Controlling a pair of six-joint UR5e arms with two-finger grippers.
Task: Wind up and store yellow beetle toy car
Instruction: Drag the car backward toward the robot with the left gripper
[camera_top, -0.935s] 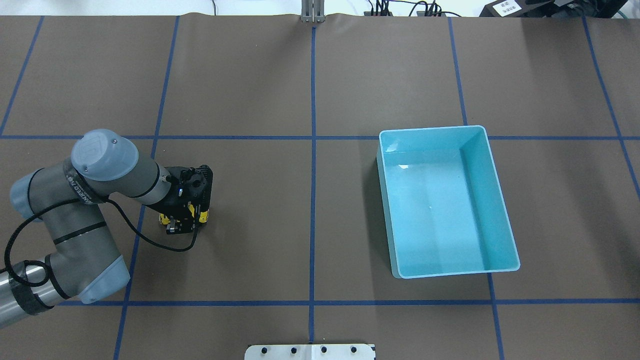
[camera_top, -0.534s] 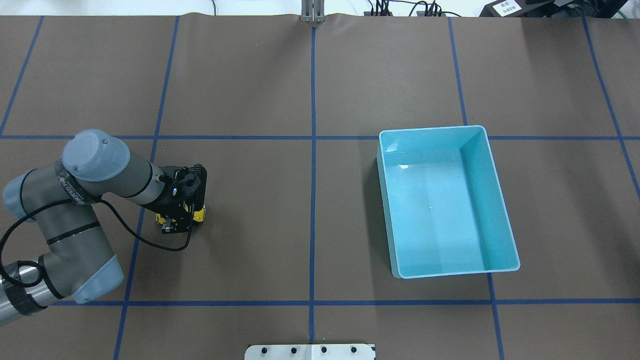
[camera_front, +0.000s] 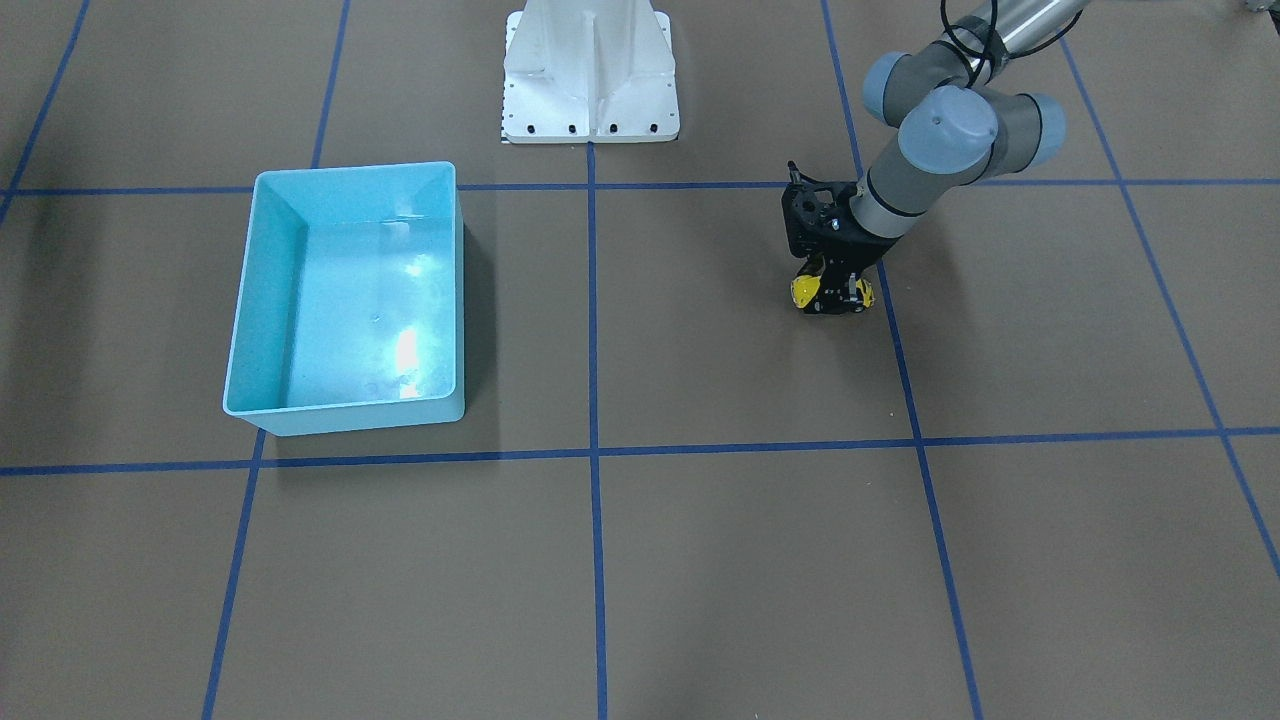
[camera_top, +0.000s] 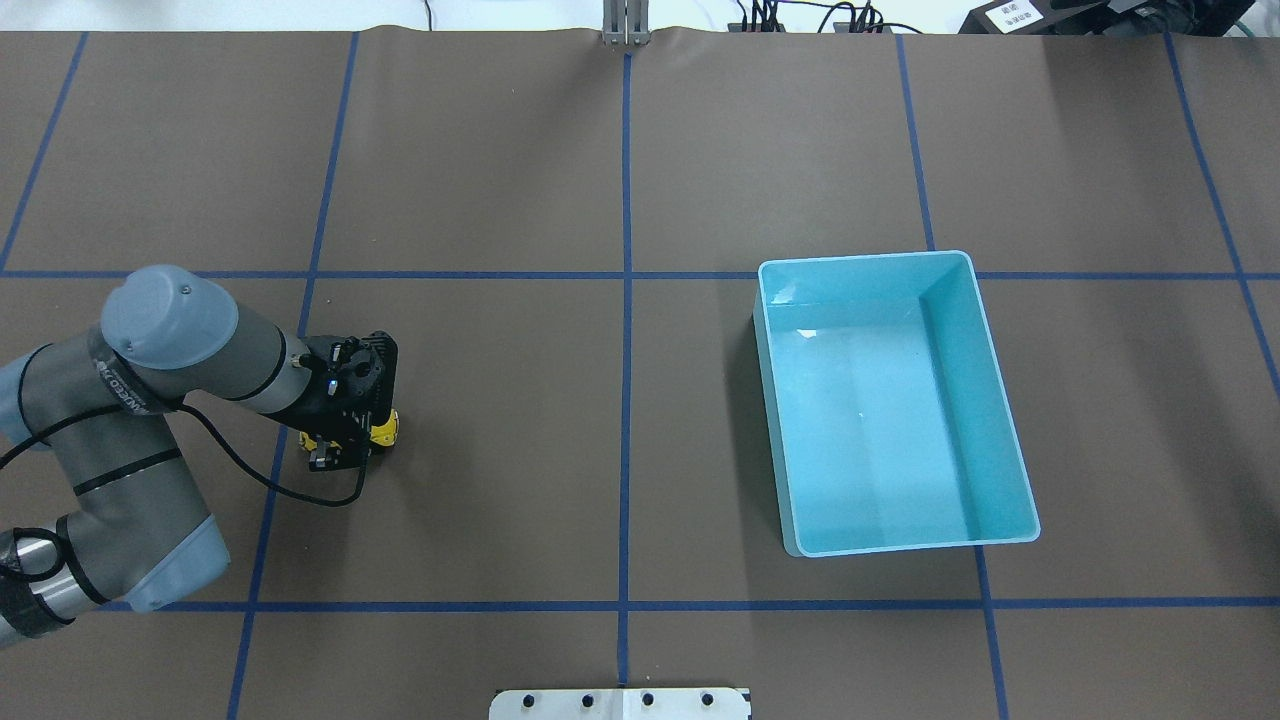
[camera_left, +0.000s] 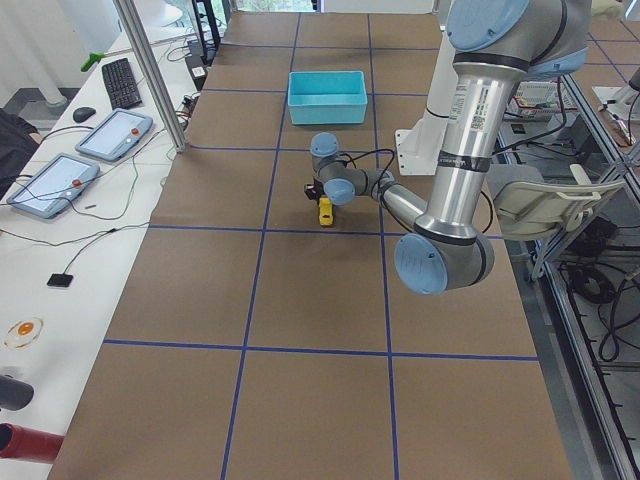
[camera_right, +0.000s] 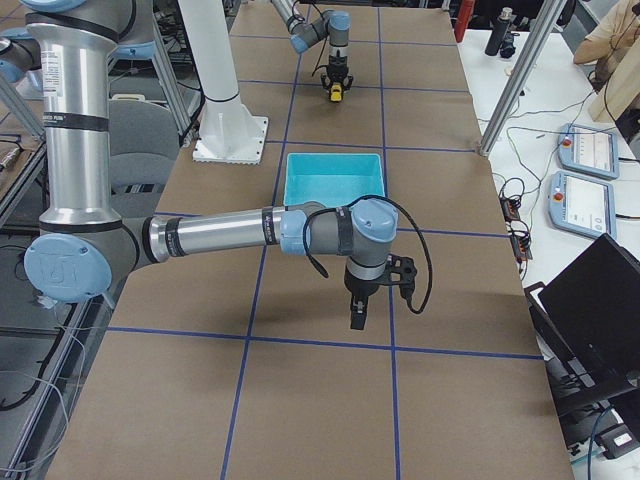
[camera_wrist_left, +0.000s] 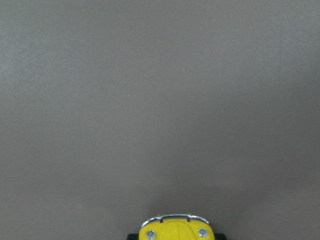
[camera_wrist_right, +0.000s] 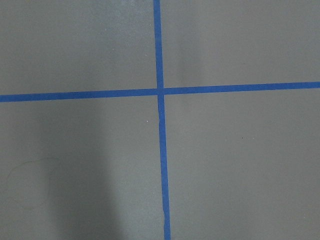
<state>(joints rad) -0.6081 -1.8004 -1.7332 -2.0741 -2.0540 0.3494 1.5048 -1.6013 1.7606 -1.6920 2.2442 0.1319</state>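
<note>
The yellow beetle toy car (camera_top: 386, 429) stands on the brown table at the left, wheels down. My left gripper (camera_top: 346, 442) points down over it and is shut on its sides; from the front, the car's yellow nose (camera_front: 805, 291) pokes out beside the gripper (camera_front: 830, 292). The left wrist view catches only the car's bumper end (camera_wrist_left: 176, 229). The light-blue bin (camera_top: 866, 257) lies far off, in the right half of the table. My right gripper (camera_right: 357, 318) hangs above the table in front of the bin (camera_right: 333, 155); it is open.
The white robot base plate (camera_front: 590, 80) sits at the table's edge by the robot. Blue tape lines (camera_wrist_right: 161, 150) cross the brown cover. A side bench with tablets (camera_left: 110, 135) and a keyboard runs along one side. A person's sleeve (camera_right: 615, 45) shows at a corner.
My left gripper has dragged the car along the table toward the overhead view's left, a little farther from the robot. The bin has not moved.
</note>
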